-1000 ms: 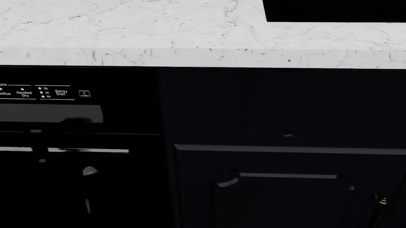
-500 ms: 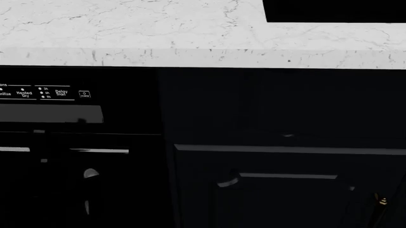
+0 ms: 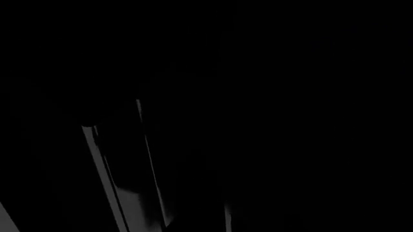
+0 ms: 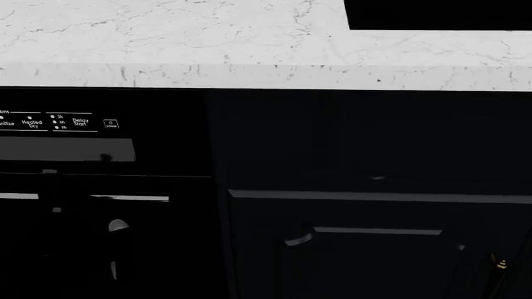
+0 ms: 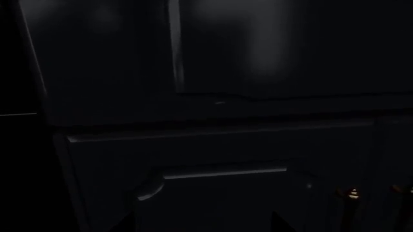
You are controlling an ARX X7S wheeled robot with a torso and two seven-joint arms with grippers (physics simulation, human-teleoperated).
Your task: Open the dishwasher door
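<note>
The dishwasher door (image 4: 179,156) is the glossy black front at the left of the head view, with white control labels (image 4: 58,121), a grey recessed strip (image 4: 66,148) and a thin silver bar handle (image 4: 129,198). My black left gripper (image 4: 65,198) is right at the handle and hides a stretch of the bar. Its jaws do not show against the black door. The left wrist view is almost black, with pale slanted strips (image 3: 103,179) close up. My right gripper (image 5: 203,224) faces a navy cabinet, its dark fingertips wide apart and empty.
A white marble countertop (image 4: 208,37) runs above, with a black cooktop (image 4: 440,14) at the far right. A navy panelled cabinet door (image 4: 374,261) with a curved handle (image 4: 365,232) stands right of the dishwasher. It also shows in the right wrist view (image 5: 219,171). My right arm (image 4: 499,265) is low at the right.
The dark gap my left gripper makes in the silver handle has widened to the right since one second ago. The shadow on the grey strip has shrunk. The right arm has not moved.
</note>
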